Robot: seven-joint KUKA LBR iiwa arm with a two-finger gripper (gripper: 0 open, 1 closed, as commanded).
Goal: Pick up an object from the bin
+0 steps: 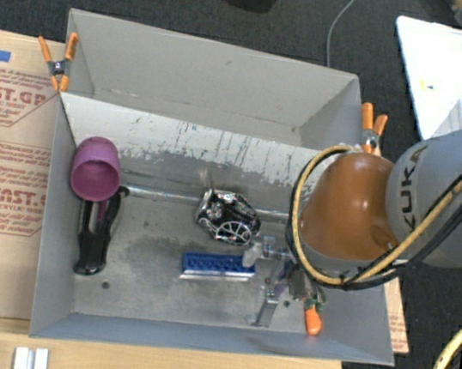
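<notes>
Blue studded brick (218, 268): likely stiff, light, slick; best pinched across narrow sides. Gripper (265, 308) just beside; opening impossible to tell.

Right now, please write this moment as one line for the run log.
gripper: at right front of bin | nearest: blue studded bar, beside it | held: nothing seen | far left: purple cup
</notes>
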